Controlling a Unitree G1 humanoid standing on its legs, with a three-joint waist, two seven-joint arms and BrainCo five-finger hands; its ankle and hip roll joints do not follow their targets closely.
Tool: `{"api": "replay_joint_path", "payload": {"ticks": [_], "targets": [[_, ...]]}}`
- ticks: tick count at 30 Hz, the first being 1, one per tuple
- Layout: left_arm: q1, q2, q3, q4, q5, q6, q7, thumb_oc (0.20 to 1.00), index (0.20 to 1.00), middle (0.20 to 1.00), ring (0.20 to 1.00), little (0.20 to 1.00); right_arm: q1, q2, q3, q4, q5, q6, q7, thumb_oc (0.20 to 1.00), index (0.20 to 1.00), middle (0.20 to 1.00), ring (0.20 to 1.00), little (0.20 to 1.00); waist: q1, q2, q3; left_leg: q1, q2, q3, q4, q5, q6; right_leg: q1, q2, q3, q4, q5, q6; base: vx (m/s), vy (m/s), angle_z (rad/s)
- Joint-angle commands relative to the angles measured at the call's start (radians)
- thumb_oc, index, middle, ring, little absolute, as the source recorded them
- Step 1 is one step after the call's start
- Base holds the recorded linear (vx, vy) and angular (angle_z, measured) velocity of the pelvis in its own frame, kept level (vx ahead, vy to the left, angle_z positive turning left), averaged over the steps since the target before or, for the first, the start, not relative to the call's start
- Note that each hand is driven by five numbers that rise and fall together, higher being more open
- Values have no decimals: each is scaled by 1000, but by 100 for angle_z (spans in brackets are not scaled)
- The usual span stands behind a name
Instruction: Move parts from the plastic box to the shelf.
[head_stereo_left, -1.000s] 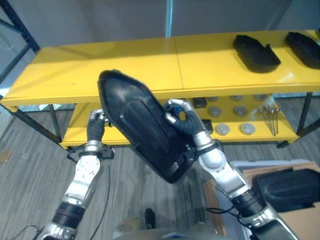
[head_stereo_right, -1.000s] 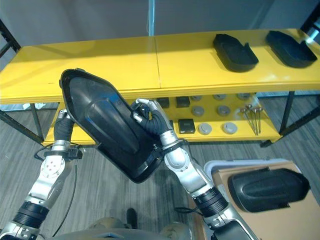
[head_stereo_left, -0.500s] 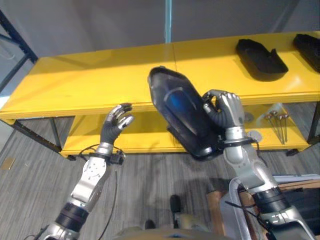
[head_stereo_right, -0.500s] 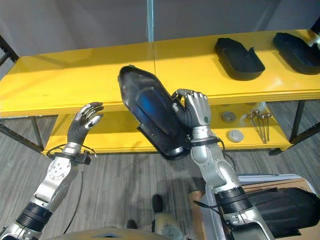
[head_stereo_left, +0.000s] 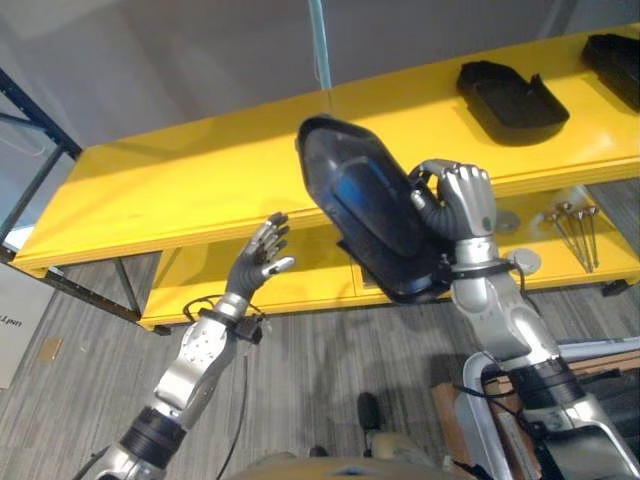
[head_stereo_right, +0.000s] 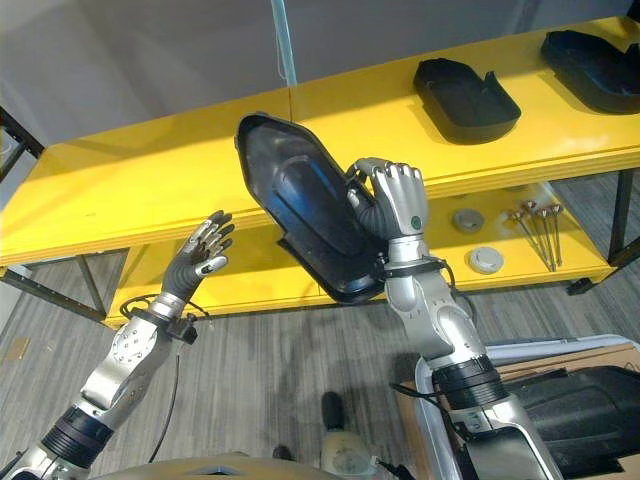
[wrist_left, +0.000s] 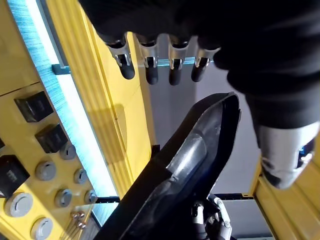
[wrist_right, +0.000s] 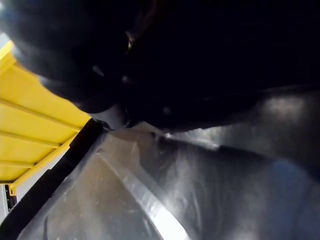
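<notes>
Black moulded shell (head_stereo_left: 372, 220), right robot hand (head_stereo_left: 462, 200) gripping

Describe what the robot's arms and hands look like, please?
Both arms are silver-grey jointed metal with black bands near the elbows. Each ends in a dark ribbed cover over palm and thumb base. The left hand and right hand have silver fingers with dark tips.
</notes>
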Motion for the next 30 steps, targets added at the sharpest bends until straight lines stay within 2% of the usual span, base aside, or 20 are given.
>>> {"api": "replay_joint_path", "payload": {"ticks": [1, 11, 15, 18, 19, 20, 21, 25, 28, 30], "targets": [[-41, -17, -21, 40, -40, -36, 51, 1000, 1000, 1000, 1000, 1000, -46, 20, -18, -139, 57, -53, -68, 200, 200, 200, 200, 200, 5, -32, -49, -20, 35, 11, 115, -59, -79, 137, -65, -6, 166, -329, 114, 50, -23, -10], [-144, -104, -60, 116, -77, -44, 152, 1000, 1000, 1000, 1000, 1000, 3, 86, 29, -262, 185, -102, -62, 200, 200, 200, 200, 200, -38, -24, -40, 10, 56, 29, 90, -31, -97, 132, -57, -6, 183, -343, 102, 28, -30, -13], [-243, -134, -111, 194, -135, -28, 142, 1000, 1000, 1000, 1000, 1000, -29, 113, 114, -295, 298, -151, 20, 200, 200, 200, 200, 200, -60, -17, -29, 9, 66, 33, 88, -15, -106, 119, -54, 4, 199, -348, 100, -11, -36, -12], [-299, -120, -130, 208, -155, -27, 115, 1000, 1000, 1000, 1000, 1000, -84, 125, 202, -283, 415, -182, 124, 200, 200, 200, 200, 200, -64, -12, -18, -8, 61, 26, 110, -9, -110, 99, -51, 24, 211, -349, 98, -32, -19, -13], [-301, -119, -128, 209, -156, -27, 114, 1000, 1000, 1000, 1000, 1000, -87, 125, 202, -281, 417, -182, 126, 200, 200, 200, 200, 200, -65, -12, -18, -10, 62, 26, 112, -10, -110, 97, -51, 24, 213, -349, 98, -33, -16, -43], [-318, -123, -132, 220, -171, -29, 110, 1000, 1000, 1000, 1000, 1000, -104, 125, 222, -276, 452, -185, 142, 200, 200, 200, 200, 200, -65, -13, -14, -22, 58, 19, 131, -8, -112, 93, -53, 33, 214, -347, 97, -40, -30, -75], [-373, -112, -150, 246, -168, -34, 93, 1000, 1000, 1000, 1000, 1000, -143, 127, 277, -247, 539, -195, 210, 200, 200, 200, 200, 200, -59, -20, 2, -65, 49, -14, 192, 3, -111, 90, -58, 57, 212, -343, 98, -40, -30, -59], [-415, -81, -162, 244, -178, -44, 50, 1000, 1000, 1000, 1000, 1000, -160, 125, 301, -217, 606, -196, 259, 200, 200, 200, 200, 200, -48, -37, 7, -119, 36, -57, 203, -10, -97, 87, -79, 86, 211, -337, 107, 32, 27, -29], [-411, -80, -158, 239, -210, -62, 41, 1000, 1000, 1000, 1000, 1000, -154, 126, 308, -187, 604, -195, 254, 200, 200, 200, 200, 200, -42, -52, 5, -151, 35, -59, 176, -32, -89, 85, -101, 101, 206, -337, 119, 59, 77, -49], [-400, -86, -151, 234, -206, -69, 60, 1000, 1000, 1000, 1000, 1000, -143, 121, 293, -170, 570, -186, 223, 200, 200, 200, 200, 200, -35, -61, 14, -186, 42, -68, 165, -18, -89, 87, -108, 105, 205, -339, 123, 46, 78, 16]]}}
